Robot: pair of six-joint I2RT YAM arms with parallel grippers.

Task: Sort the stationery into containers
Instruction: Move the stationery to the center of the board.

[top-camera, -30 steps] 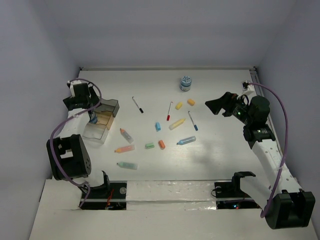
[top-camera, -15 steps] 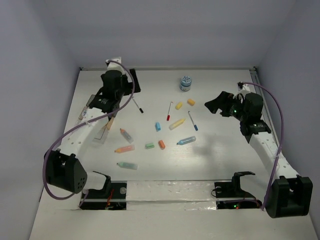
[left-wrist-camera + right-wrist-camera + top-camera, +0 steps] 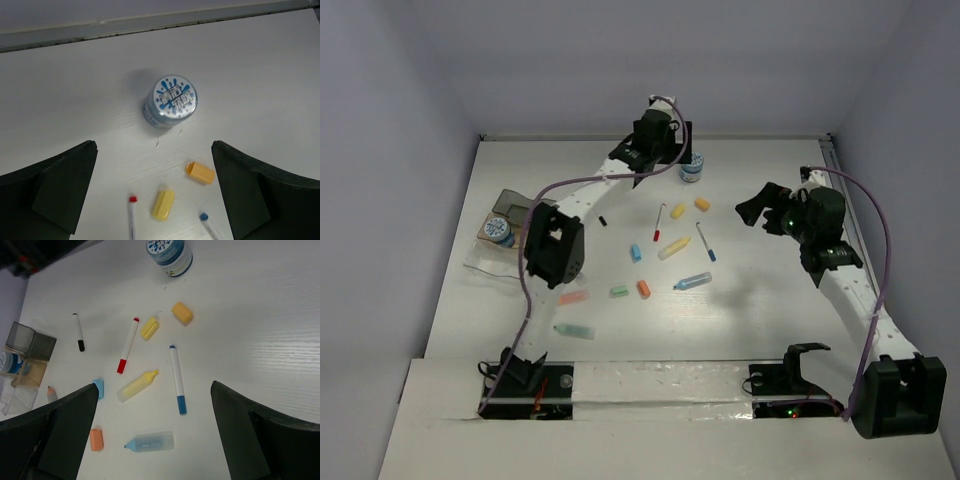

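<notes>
I've swung the left fingers (image 3: 60, 190) from the boxes (image 3: 517, 204) at left up to the pot (image 3: 171, 101) at upper centre, and both they and the right fingers (image 3: 60, 430) gape wide, empty.

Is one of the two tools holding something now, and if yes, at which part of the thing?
Nothing is held. The left tool stands open above the round pot, and the right tool stands open at the right side, away from the pens.

A white table (image 3: 770, 330) carries a round blue-white pot (image 3: 691, 168) near its far edge. Scattered over its middle lie a red-tipped pen (image 3: 660, 222), a blue-tipped pen (image 3: 705, 242), a yellow marker (image 3: 674, 247), a blue marker (image 3: 693, 281) and a green eraser (image 3: 618, 291). A grey box (image 3: 513, 205) and a clear tray (image 3: 488, 257) sit at its left side.
</notes>
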